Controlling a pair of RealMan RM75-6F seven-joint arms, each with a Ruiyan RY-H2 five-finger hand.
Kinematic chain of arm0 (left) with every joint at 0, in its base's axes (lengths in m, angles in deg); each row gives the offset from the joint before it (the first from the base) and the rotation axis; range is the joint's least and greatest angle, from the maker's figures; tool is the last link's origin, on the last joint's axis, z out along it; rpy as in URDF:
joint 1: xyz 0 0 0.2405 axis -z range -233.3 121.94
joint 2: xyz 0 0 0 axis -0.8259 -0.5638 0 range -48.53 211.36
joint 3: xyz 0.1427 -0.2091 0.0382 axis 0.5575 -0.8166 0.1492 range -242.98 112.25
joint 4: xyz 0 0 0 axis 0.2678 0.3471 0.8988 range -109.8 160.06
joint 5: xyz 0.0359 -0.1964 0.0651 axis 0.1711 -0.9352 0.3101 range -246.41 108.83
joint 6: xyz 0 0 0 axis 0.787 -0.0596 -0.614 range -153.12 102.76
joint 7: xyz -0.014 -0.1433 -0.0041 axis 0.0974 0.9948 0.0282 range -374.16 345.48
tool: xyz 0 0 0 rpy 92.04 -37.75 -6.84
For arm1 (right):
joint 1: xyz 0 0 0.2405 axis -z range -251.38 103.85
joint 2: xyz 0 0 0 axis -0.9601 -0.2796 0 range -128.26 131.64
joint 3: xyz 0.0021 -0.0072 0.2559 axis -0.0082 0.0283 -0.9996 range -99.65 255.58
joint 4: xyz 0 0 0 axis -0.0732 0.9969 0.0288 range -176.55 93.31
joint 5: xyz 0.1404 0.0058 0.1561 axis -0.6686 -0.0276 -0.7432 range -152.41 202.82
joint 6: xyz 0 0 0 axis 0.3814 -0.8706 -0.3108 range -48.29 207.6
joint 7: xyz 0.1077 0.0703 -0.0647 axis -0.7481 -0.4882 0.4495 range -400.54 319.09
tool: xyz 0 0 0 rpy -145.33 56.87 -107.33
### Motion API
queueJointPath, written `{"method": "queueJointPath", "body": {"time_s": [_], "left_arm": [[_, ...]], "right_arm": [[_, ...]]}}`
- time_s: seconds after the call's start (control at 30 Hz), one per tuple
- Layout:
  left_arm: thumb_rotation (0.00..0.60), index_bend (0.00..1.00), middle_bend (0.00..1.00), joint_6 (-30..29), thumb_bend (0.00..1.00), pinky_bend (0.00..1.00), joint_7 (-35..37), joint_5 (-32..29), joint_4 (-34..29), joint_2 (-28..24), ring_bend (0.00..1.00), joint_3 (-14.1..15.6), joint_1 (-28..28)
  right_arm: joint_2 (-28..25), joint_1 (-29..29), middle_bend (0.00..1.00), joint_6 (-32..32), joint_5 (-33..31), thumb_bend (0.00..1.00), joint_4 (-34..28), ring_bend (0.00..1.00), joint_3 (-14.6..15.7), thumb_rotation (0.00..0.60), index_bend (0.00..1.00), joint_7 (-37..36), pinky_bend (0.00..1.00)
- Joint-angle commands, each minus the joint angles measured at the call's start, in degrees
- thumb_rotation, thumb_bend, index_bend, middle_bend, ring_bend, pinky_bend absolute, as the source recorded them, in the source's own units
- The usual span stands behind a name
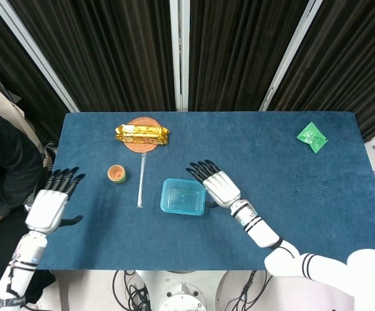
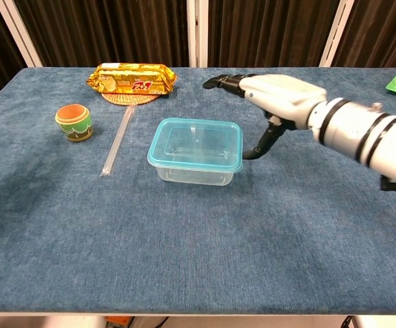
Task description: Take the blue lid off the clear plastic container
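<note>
The clear plastic container [image 2: 196, 172] with its blue lid [image 1: 183, 195] [image 2: 196, 143] sits near the table's middle, lid seated on top. My right hand [image 1: 217, 186] [image 2: 273, 96] is open, fingers spread, right beside the container's right side; its thumb reaches down to the lid's right edge. My left hand [image 1: 52, 202] is open at the table's left edge, far from the container, and shows only in the head view.
A small orange-and-green pot [image 1: 116, 173] [image 2: 74, 121] and a clear straw [image 1: 140, 183] [image 2: 117, 140] lie left of the container. A gold snack pack [image 1: 142, 134] [image 2: 132, 78] rests on a round mat at the back. A green packet [image 1: 312, 137] lies far right.
</note>
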Motion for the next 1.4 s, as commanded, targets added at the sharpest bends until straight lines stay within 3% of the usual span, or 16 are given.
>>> {"method": "queueJointPath", "body": {"time_s": [0.03, 0.17, 0.27, 0.4, 0.57, 0.87, 1.4], "left_arm": [[0.6, 0.11, 0.0, 7.5, 0.0, 0.0, 4.6, 1.6, 0.1, 1.6, 0.0, -1.7, 6.5], [0.6, 0.1, 0.0, 15.9, 0.0, 0.0, 7.2, 0.0, 2.5, 5.9, 0.0, -3.8, 13.7], [0.6, 0.07, 0.0, 21.8, 0.0, 0.0, 7.0, -3.2, 4.9, 9.9, 0.0, -5.2, 18.3], [0.6, 0.06, 0.0, 27.5, 0.0, 0.0, 5.2, -9.1, 6.7, 14.2, 0.0, -6.9, 22.9], [0.6, 0.04, 0.0, 30.8, 0.0, 0.01, -2.7, -18.2, 9.2, 18.8, 0.0, -8.8, 28.3], [0.6, 0.04, 0.0, 30.5, 0.0, 0.01, -10.5, -32.6, 9.2, 22.2, 0.0, -8.4, 32.9], [0.6, 0.06, 0.01, 28.0, 0.0, 0.09, -12.4, -37.7, 11.4, 25.9, 0.0, -7.0, 37.0]], "right_arm": [[-10.9, 4.2, 0.0, -4.9, 2.1, 0.05, -12.3, 0.0, 2.0, 0.6, 0.0, -0.4, 0.0], [-20.3, 9.6, 0.0, -13.2, 4.2, 0.05, -21.9, 0.0, 3.4, 0.6, 0.0, 3.3, 0.0], [-25.5, 12.7, 0.0, -16.4, 5.5, 0.06, -27.2, 0.0, 5.1, 0.6, 0.0, 1.0, 0.0], [-28.8, 15.4, 0.0, -19.4, 8.3, 0.06, -28.6, 0.0, 7.4, 0.6, 0.0, -0.9, 0.0], [-29.1, 17.0, 0.0, -20.3, 9.1, 0.06, -27.1, 0.0, 8.9, 0.6, 0.0, -3.4, 0.0], [-28.2, 17.9, 0.0, -21.2, 9.3, 0.06, -23.2, 0.0, 9.0, 0.6, 0.0, -6.0, 0.0], [-22.1, 14.7, 0.01, -15.5, 9.7, 0.06, -17.4, 0.0, 9.3, 0.6, 0.0, -5.4, 0.0]]}}
